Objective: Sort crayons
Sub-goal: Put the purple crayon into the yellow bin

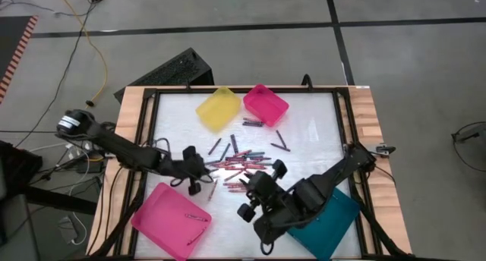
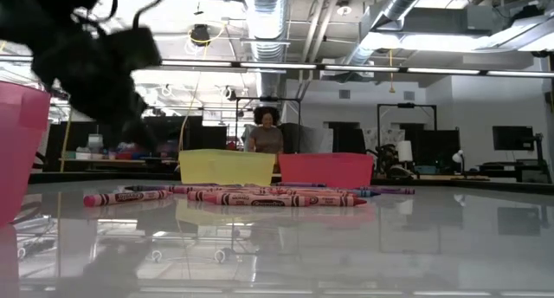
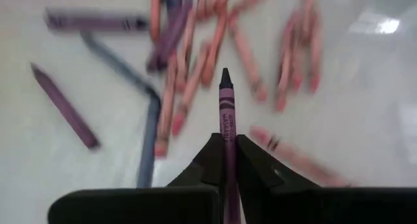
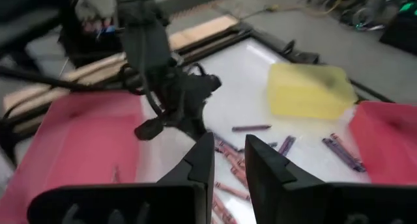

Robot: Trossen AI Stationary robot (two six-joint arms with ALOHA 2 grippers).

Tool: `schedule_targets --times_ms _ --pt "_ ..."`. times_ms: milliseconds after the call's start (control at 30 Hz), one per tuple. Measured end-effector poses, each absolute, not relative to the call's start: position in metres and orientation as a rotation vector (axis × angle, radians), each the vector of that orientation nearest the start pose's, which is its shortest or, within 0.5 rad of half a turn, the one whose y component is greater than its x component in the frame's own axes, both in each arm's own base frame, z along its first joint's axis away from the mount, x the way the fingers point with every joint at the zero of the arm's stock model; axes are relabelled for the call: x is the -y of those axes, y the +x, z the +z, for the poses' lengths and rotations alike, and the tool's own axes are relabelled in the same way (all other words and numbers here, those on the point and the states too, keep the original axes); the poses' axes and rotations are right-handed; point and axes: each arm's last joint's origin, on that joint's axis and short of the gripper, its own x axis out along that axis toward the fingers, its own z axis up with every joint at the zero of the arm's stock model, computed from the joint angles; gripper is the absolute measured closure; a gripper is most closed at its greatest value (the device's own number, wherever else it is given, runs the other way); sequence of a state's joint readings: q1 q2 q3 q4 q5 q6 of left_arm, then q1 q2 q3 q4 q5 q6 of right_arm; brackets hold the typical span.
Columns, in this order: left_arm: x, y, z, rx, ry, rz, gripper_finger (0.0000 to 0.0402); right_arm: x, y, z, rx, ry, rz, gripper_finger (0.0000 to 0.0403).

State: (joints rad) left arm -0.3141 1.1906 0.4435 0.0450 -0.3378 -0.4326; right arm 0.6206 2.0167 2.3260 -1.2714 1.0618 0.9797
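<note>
A white desk (image 1: 311, 117) with a wooden border is seen from above, with two dark robot arms reaching in from its left and right sides. A loose pile of crayons (image 1: 235, 166) is spread across the middle of the desk, mostly reddish pink ones mixed with a few dark purple or bluish ones. A few more dark crayons are scattered toward the far side, near a yellow tray (image 1: 217, 108) and a small pink tray (image 1: 266, 104) that are set side by side at the far edge.

The left gripper (image 1: 196, 187) is held over the desk just beside the near-left end of the pile, next to a large pink tray (image 1: 171, 219) in which two or three crayons lie. In the left wrist view, the left gripper (image 3: 225, 160) is clenched on a single purple crayon (image 3: 225, 107), which is pinched lengthwise between the fingers with its pointed tip sticking out forward over the pile.

The right gripper (image 1: 266, 183) is positioned at the near side of the pile, in front of a teal tray (image 1: 334, 219) that is largely covered by the right arm. In the right wrist view, its fingers (image 4: 199, 162) are parted with nothing between them, though how close they are to the desk cannot be judged.

In the low view, the crayons are seen lying flat in a row before the yellow and pink trays, and a person (image 2: 266, 133) is seen in the room beyond.
</note>
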Motion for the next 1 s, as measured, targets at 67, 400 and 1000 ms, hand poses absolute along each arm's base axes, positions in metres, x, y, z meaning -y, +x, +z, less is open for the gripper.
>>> schedule_targets --times_ms 67,400,1000 --pt "0.054 0.205 0.181 -0.556 -0.21 0.155 0.0394 -0.212 0.334 0.407 -0.333 0.228 -0.674 0.0321" --pt "0.031 0.172 0.269 0.041 -0.264 0.115 0.0395 -0.204 0.347 0.413 -0.274 0.243 -0.686 0.0321" --pt "0.017 0.121 0.325 0.516 -0.163 0.098 0.0395 -0.069 0.434 0.447 -0.238 0.153 -0.261 0.032"
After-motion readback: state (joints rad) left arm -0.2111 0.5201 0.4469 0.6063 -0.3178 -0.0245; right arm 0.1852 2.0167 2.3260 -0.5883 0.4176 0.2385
